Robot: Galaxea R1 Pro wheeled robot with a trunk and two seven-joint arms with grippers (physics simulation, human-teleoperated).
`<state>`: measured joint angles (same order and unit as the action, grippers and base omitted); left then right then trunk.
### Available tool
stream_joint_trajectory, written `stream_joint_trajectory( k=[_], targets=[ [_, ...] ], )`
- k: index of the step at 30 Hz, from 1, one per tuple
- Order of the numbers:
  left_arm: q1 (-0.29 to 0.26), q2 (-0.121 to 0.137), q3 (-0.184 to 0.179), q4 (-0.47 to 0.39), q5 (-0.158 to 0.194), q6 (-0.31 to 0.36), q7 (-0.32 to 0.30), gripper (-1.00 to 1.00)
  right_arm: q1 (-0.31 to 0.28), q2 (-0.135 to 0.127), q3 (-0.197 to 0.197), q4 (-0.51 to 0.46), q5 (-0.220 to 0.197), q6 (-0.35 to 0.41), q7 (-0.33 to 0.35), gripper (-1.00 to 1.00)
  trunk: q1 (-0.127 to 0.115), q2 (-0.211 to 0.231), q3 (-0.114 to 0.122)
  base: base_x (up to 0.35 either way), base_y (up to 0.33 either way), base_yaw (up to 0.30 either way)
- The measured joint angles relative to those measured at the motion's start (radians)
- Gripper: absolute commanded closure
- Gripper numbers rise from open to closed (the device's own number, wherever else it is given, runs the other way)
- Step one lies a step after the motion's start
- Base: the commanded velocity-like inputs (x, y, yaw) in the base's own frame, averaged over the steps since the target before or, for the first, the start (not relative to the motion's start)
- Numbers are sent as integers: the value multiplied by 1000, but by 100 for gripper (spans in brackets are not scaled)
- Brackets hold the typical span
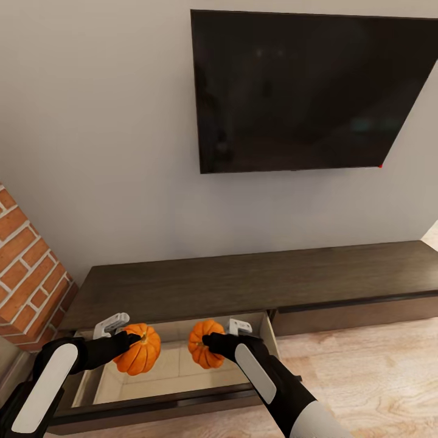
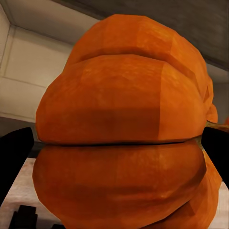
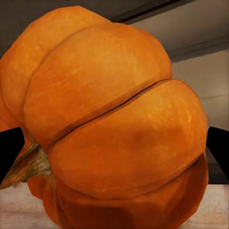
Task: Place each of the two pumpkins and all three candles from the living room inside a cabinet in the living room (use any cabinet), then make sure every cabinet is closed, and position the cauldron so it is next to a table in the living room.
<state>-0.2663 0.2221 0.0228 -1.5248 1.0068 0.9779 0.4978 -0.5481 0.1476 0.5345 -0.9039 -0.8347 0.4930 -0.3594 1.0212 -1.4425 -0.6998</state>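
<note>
A long dark-brown cabinet (image 1: 243,283) runs along the wall under the TV, and its left drawer (image 1: 176,401) is pulled out toward me. Over that drawer my left gripper (image 1: 129,342) is shut on one orange pumpkin (image 1: 139,350), close up in the left wrist view (image 2: 124,129) between the black fingers (image 2: 14,157). My right gripper (image 1: 210,344) is shut on the other pumpkin (image 1: 204,344), which the right wrist view shows with its stem (image 3: 114,119). Both pumpkins hang above the drawer's pale inside, a hand's width apart.
A large black TV (image 1: 310,91) hangs on the grey wall above the cabinet. A brick column (image 1: 27,274) stands at the left end. The cabinet's right section (image 1: 359,313) is shut. Light wood floor (image 1: 371,377) lies to the right of the drawer.
</note>
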Motion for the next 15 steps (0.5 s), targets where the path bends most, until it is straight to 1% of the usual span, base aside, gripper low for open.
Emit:
stream_joint_trajectory(
  k=[3,8,11,12,15],
  targets=[
    [0,0,0,1,0,0,-3,100,0,0,0,0,0,-4,1,100,0,0,0,0,0,0],
    [0,1,2,1,0,0,-4,100,0,1,0,0,-4,-37,1,100,0,0,0,-31,1,13],
    [0,2,14,1,3,-2,-4,100,0,1,0,1,-3,-41,0,100,0,0,0,-114,56,192],
    [0,2,18,1,-3,1,-4,100,0,1,0,0,-4,-42,0,100,0,0,0,-96,50,256],
    [0,1,24,1,-3,1,-5,100,0,2,0,0,-5,-43,1,100,0,0,0,-32,17,181]
  ],
)
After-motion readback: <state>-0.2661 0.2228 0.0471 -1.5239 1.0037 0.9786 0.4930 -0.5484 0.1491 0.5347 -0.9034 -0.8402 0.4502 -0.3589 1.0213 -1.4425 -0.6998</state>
